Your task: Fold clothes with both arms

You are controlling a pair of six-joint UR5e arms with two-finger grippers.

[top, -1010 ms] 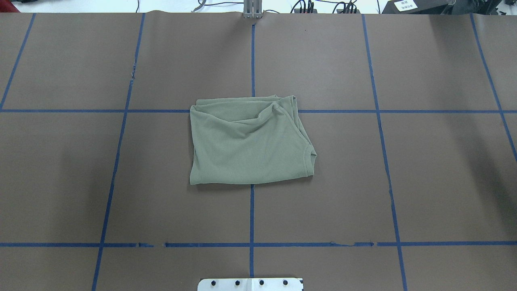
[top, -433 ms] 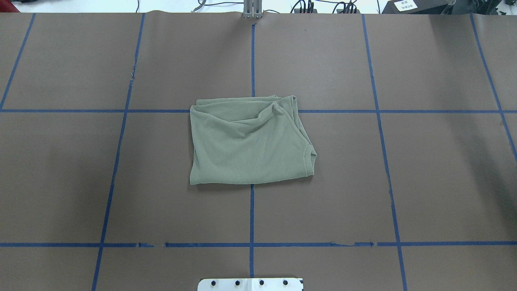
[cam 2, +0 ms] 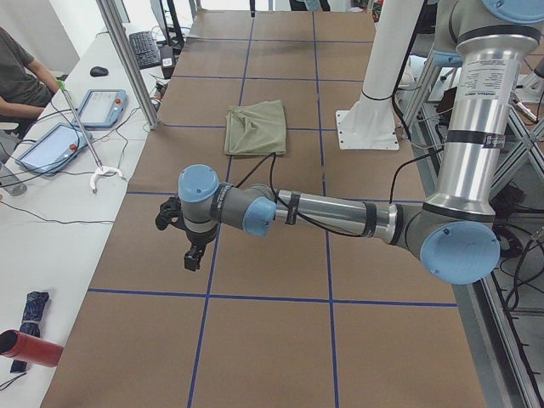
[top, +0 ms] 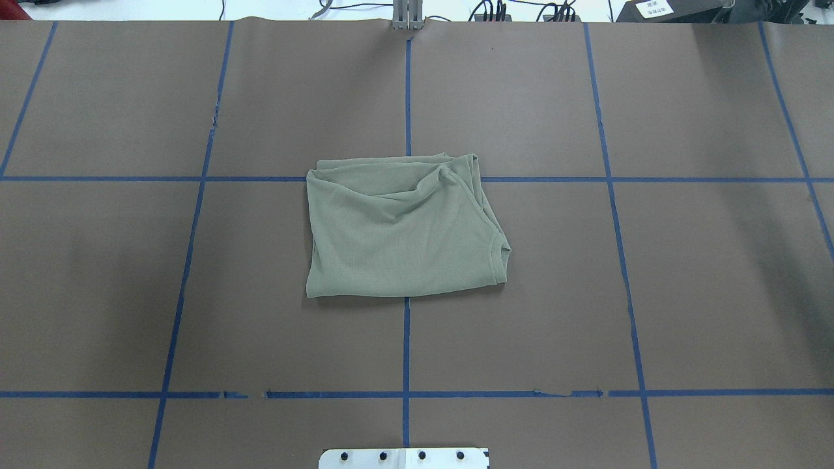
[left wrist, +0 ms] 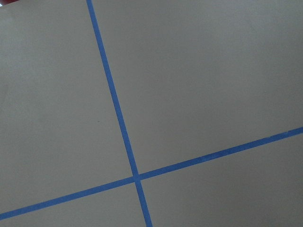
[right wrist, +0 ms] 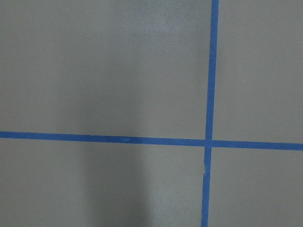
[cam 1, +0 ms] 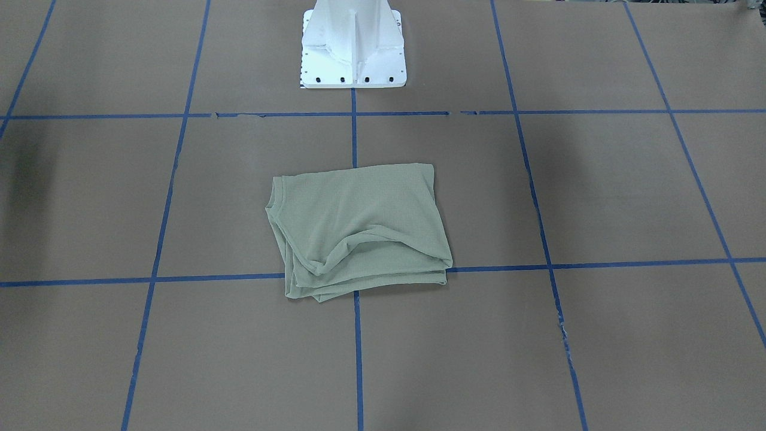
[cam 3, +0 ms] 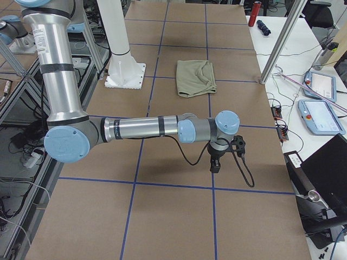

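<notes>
Closest to the left-end camera, the left arm (cam 2: 331,217) stretches low across the middle of the frame. Its left gripper (cam 2: 194,257) points down over bare table (cam 2: 272,340), and whether it is released or clenched cannot be told from here. It's the same story from the right end: the right arm (cam 3: 141,127) reaches across mid-frame with the right gripper (cam 3: 215,164) hanging empty over the brown surface, whether open or closed impossible to judge. Both wrist cameras show only blue tape lines (left wrist: 118,123) crossing on the table, with no cloth at all.

Further off, the green shirt (top: 397,234) sits at the centre of the overhead view. It's a rough folded rectangle, collar at its right edge, top layer rumpled toward the upper right.

And the last second? Nothing has shifted. The shirt lies exactly as it did, and no arm shows in the overhead frame. That reads as a fold essentially done, with both arms well apart from the shirt; only the creased top layer looks left to tidy.

Farthest back in the front view, the white base block (cam 1: 353,48) stands at top centre.
</notes>
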